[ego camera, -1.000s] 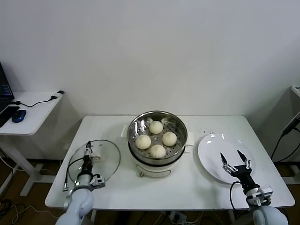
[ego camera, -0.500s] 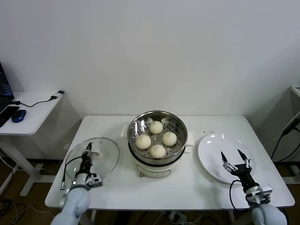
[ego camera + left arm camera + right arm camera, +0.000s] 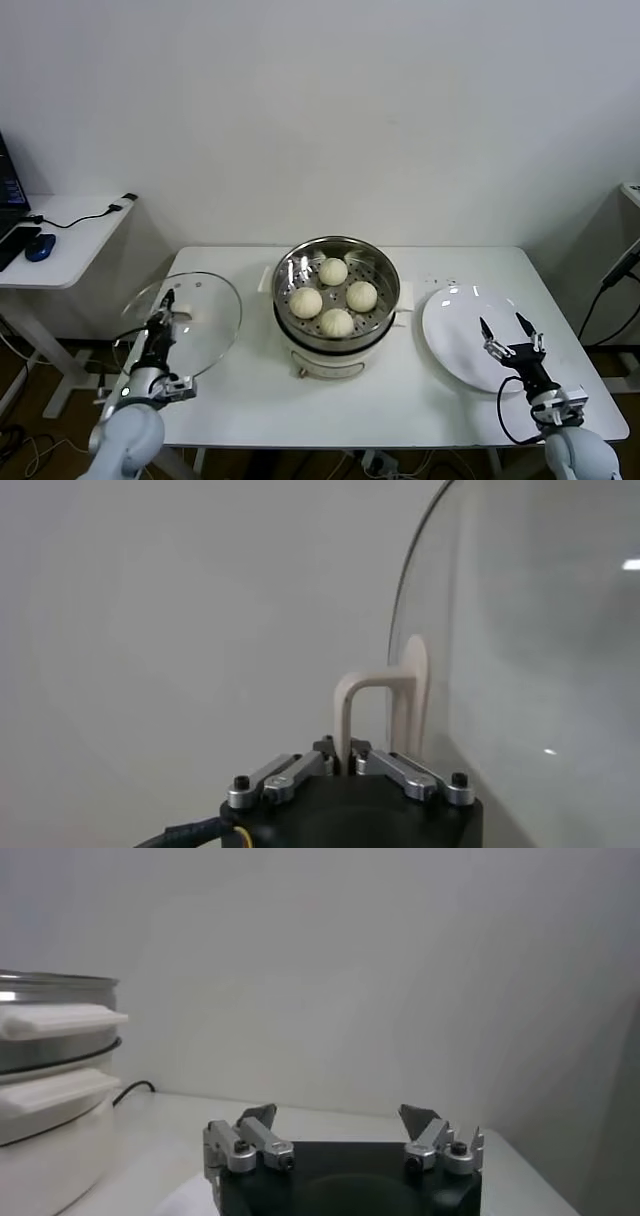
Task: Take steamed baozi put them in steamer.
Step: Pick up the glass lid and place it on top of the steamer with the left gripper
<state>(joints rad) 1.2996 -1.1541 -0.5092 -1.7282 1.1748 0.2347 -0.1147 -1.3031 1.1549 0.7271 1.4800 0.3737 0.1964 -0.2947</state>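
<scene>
Four cream-white baozi [image 3: 334, 295] lie on the perforated tray inside the steel steamer [image 3: 336, 262] on its white base at the table's middle. My left gripper [image 3: 164, 315] is shut on the white handle [image 3: 352, 712] of the round glass lid [image 3: 190, 322] and holds the lid tilted above the table's left edge. My right gripper [image 3: 508, 336] is open and empty, over the white plate [image 3: 455, 330] at the right. The steamer's side [image 3: 45, 1063] shows in the right wrist view.
A side desk [image 3: 60, 235] with a blue mouse and a cable stands to the left of the table [image 3: 400, 400]. The plate holds nothing. A wall runs behind the table.
My left gripper has lifted the glass lid off the table and carried it left and up, tilting it. My right gripper has drifted slightly right over the plate.
</scene>
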